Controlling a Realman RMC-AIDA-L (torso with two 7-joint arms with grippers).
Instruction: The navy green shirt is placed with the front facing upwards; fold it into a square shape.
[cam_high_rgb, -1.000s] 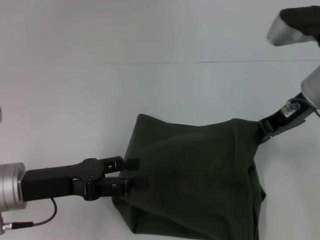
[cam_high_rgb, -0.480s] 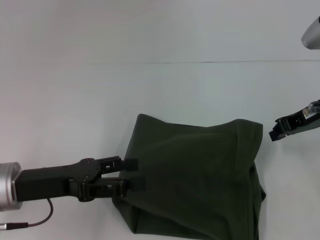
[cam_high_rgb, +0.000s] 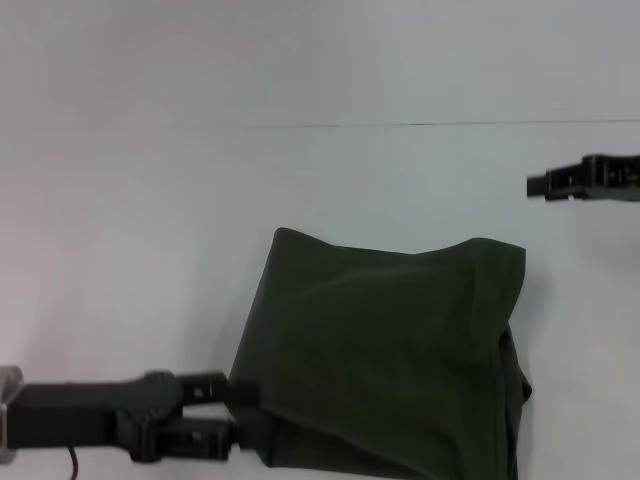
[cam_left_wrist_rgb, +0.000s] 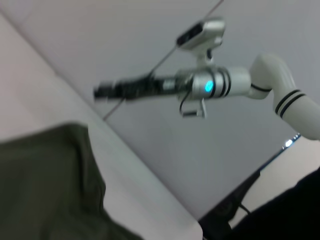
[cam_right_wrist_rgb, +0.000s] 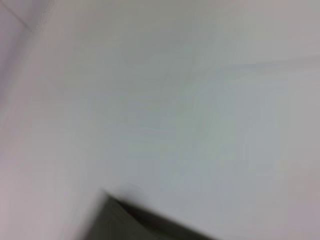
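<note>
At the shirt's near-left corner, your left gripper (cam_high_rgb: 250, 425) has its fingers apart. The navy green shirt (cam_high_rgb: 385, 350) is soft, limp cloth; grip layered edges. The right gripper (cam_high_rgb: 535, 184) finger state: cannot tell.

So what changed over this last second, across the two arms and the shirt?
The right gripper let go of the navy green shirt at its far right corner and pulled up and away, now clear of it. The left gripper slid along the shirt's left edge toward the robot, to the near left corner. The folded shirt itself kept its place and shape.
</note>
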